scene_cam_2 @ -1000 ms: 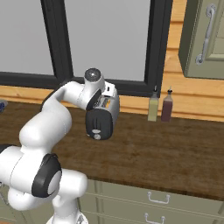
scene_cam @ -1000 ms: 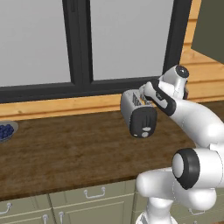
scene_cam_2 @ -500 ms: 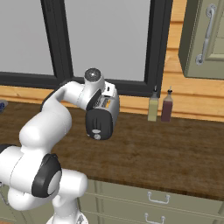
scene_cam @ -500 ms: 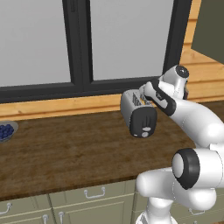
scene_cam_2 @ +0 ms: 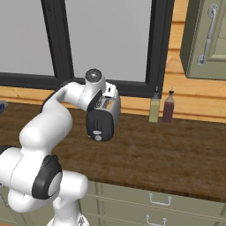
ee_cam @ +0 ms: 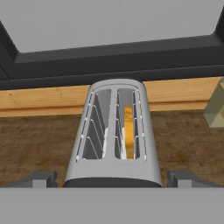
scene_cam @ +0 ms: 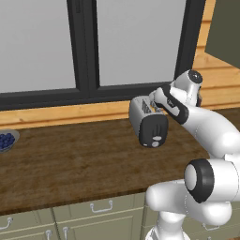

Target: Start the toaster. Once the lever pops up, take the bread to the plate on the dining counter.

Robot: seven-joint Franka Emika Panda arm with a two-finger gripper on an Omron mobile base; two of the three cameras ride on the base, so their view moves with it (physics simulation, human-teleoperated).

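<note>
Your arm reaches over the dark wood worktop point(scene_cam: 70, 159) with its gripper point(ee_cam: 112, 178) poised directly above the toaster point(ee_cam: 114, 131), fingers point(ee_cam: 41, 178) spread wide on either side of the silver casing and holding nothing. From the hand view you look straight down into the two slots: the right-hand slot carries the bread point(ee_cam: 128, 131), a golden slice sunk deep between the wire guides, while the left-hand slot stands empty. In the base views the toaster point(scene_cam: 149, 121) sits near the back of the worktop below the dark-framed window point(scene_cam: 89, 47), its black end panel facing you, with the wrist crowding its top.

By the look of it the toaster is already started, and you are waiting for the lever to pop up; it shows as a light tab low on the black end panel. The coming move likely calls for you to keep waiting above the toaster until the lever pops up, then take the bread.

At the far left edge a grey bowl point(scene_cam: 9, 139) holds blue berries point(scene_cam: 5, 140). To the right of the toaster, two bottles point(scene_cam_2: 161, 106) stand side by side against the wooden back ledge.
</note>
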